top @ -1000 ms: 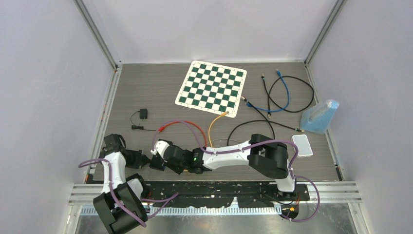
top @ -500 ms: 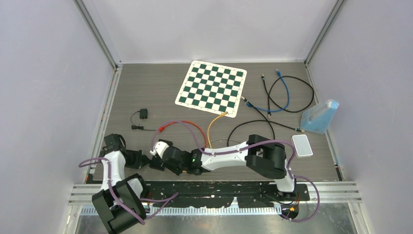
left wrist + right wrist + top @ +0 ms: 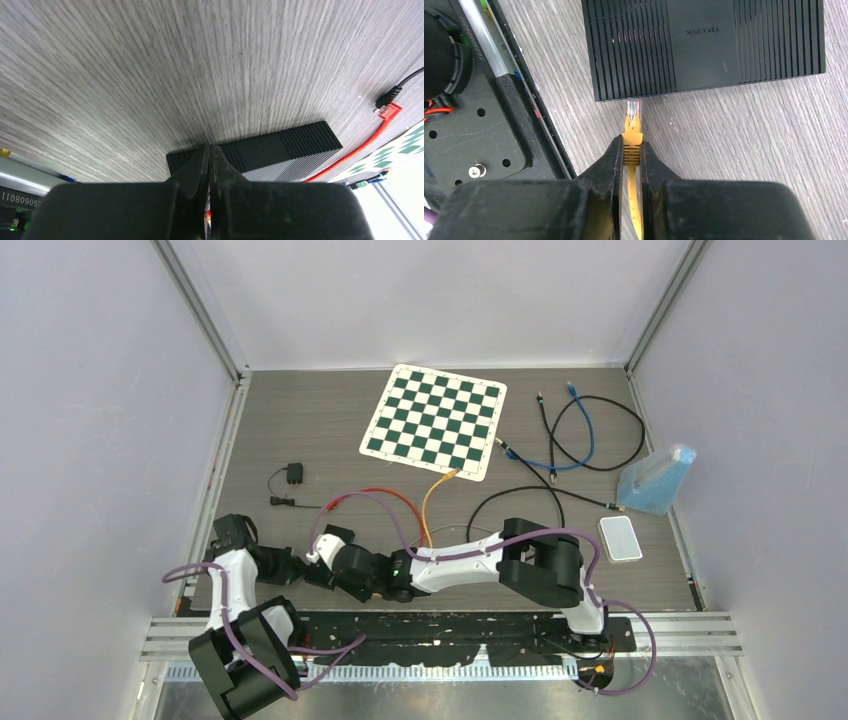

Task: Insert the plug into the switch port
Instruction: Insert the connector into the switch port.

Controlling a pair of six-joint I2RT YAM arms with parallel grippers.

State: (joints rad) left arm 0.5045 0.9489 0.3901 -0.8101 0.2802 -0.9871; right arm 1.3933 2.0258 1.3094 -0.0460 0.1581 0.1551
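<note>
The right fingers (image 3: 606, 165) are squeezed shut on the orange plug (image 3: 632, 142). They hold it by its ribbed orange part, and the see-through tip sticks out past them. The plug is long and thin. In the right wrist view it runs straight up and down, and its tip points up at the black switch (image 3: 704, 45). The switch lies flat on the gray table (image 3: 749, 130), with its long side going across, so the plug meets that side square on. The tip is right at the near side of the switch, close to its left end. I cannot tell if it has gone into a port. The orange cable (image 3: 636, 210) trails back between the fingers.

The left fingers (image 3: 192, 170) are pressed together with nothing in them. Their tips are at the other side of the switch (image 3: 260, 152). A red cable (image 3: 360, 150) lies on the table behind it.
</note>
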